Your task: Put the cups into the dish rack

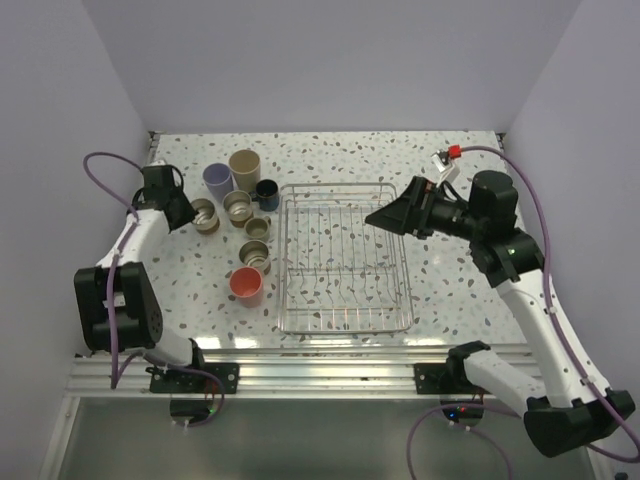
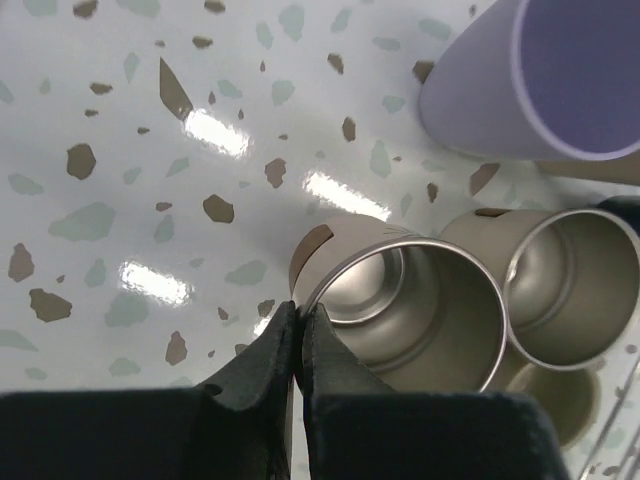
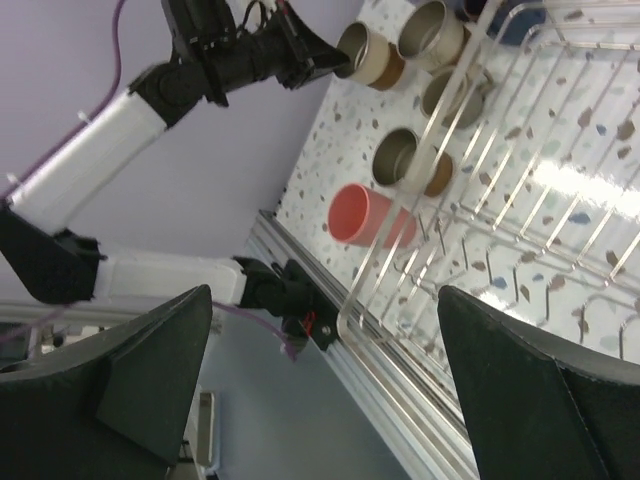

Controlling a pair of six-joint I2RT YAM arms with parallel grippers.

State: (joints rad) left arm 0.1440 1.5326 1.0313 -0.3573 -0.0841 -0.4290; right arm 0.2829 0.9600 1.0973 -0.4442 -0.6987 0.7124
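My left gripper [image 1: 186, 212] is shut on the rim of a short steel cup [image 1: 204, 215], with one finger inside and one outside [image 2: 297, 310]. I cannot tell whether this cup [image 2: 420, 300] is off the table. Around it stand the lavender tumbler [image 1: 218, 180], the tall beige tumbler [image 1: 245, 168], the dark blue mug [image 1: 267, 193], two more short steel cups [image 1: 238, 207], a small olive-beige mug and the coral-pink cup [image 1: 246, 286]. The wire dish rack [image 1: 345, 327] holds no cups. My right gripper [image 1: 385, 217] is open and empty above the rack's far right part [image 3: 322, 290].
All the cups cluster left of the rack, close together; a second steel cup [image 2: 570, 290] stands beside the held one, and the lavender tumbler [image 2: 540, 90] is just beyond. The table's aluminium front rail [image 1: 320, 365] runs along the near edge. Walls enclose three sides.
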